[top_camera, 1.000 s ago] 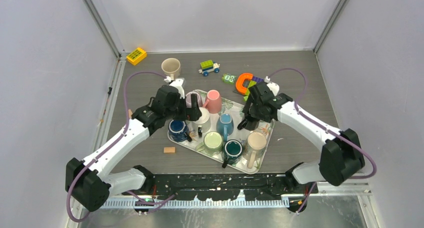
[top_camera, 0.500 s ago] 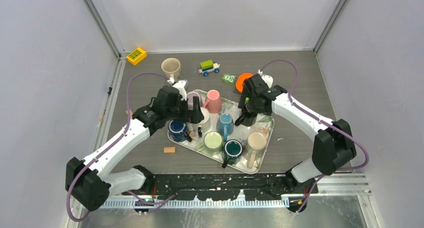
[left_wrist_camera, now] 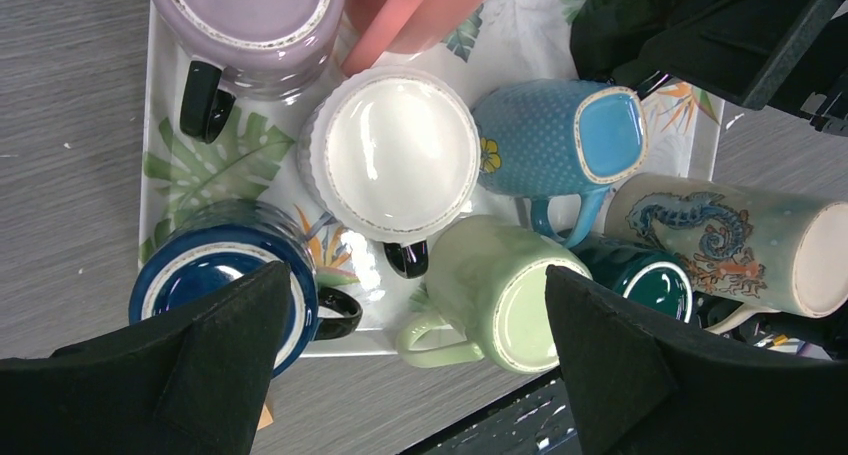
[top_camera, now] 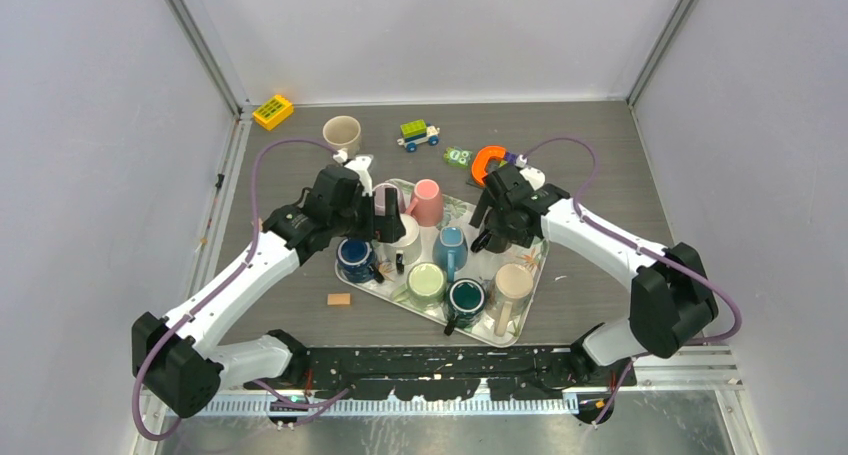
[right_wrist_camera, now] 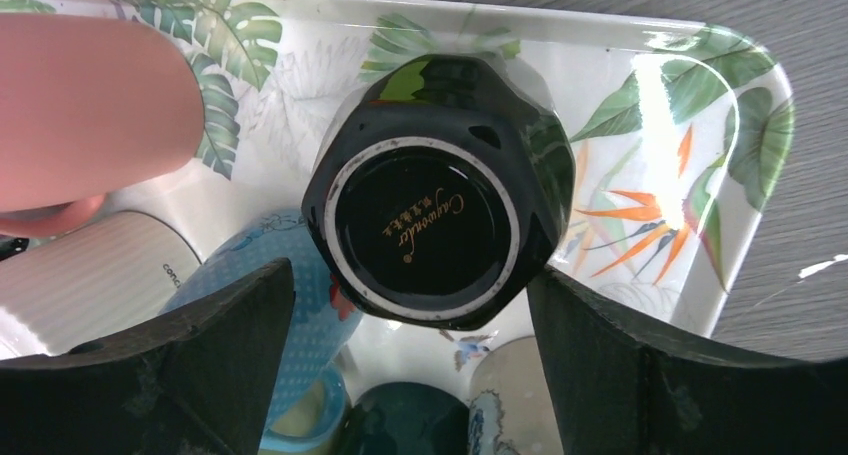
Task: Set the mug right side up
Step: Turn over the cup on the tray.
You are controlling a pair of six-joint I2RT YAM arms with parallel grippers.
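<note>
both spread: right fingers (right_wrist_camera: 150, 375) over faceted black mug (right_wrist_camera: 425, 220), left fingers (left_wrist_camera: 200, 355) over ribbed white mug (left_wrist_camera: 400, 155).

Left arm (top_camera: 240, 280) and right arm (top_camera: 600, 239) angled inward, left fingers (left_wrist_camera: 200, 365) spread wide, right fingers (right_wrist_camera: 170, 375) spread wide, both wrists pointed downward

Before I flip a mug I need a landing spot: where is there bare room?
The tray is crowded, mugs nearly touching; its one bare patch is the corner beside the black mug. Off it, the table is bare right of the orange horseshoe and between the yellow block and the beige cup.
</note>
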